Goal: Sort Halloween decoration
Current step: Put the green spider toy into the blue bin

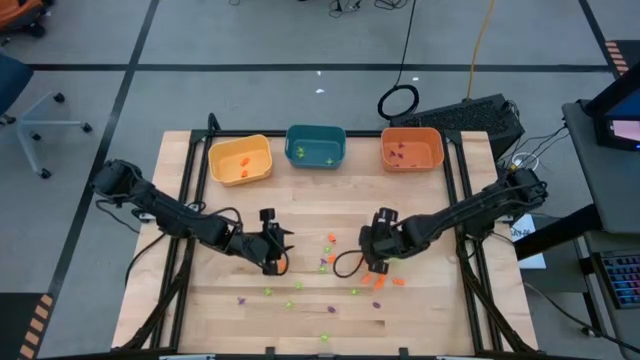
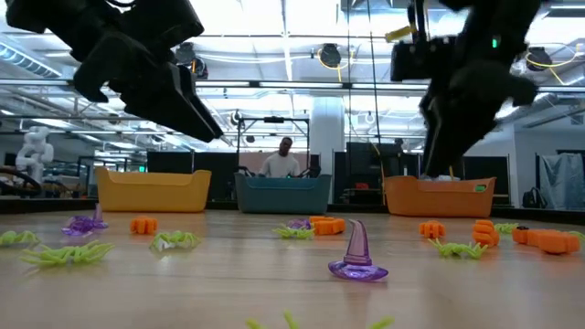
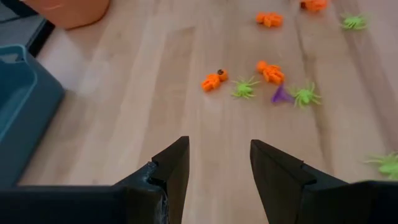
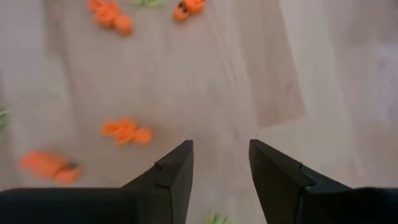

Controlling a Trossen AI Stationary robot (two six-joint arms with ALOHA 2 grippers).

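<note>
The Halloween decoration lies loose on the wooden table: tiny orange pumpkins (image 3: 213,80), light-green spiders (image 3: 244,89) and purple witch hats (image 2: 356,256), scattered across the table's middle (image 1: 330,262). My left gripper (image 3: 217,149) hovers left of the scatter (image 1: 275,252), open, with only bare wood between its fingers. My right gripper (image 4: 221,152) hangs above the scatter's right part (image 1: 372,255), tipped steeply down and open. Orange pieces (image 4: 126,132) lie on the wood beside it. Neither gripper holds anything.
Along the far edge stand a yellow bin (image 1: 240,160), a teal bin (image 1: 315,146) and an orange bin (image 1: 412,150), each with a few pieces inside. A person (image 2: 285,157) shows behind the teal bin in the room beyond. Bare wood lies near the front edge.
</note>
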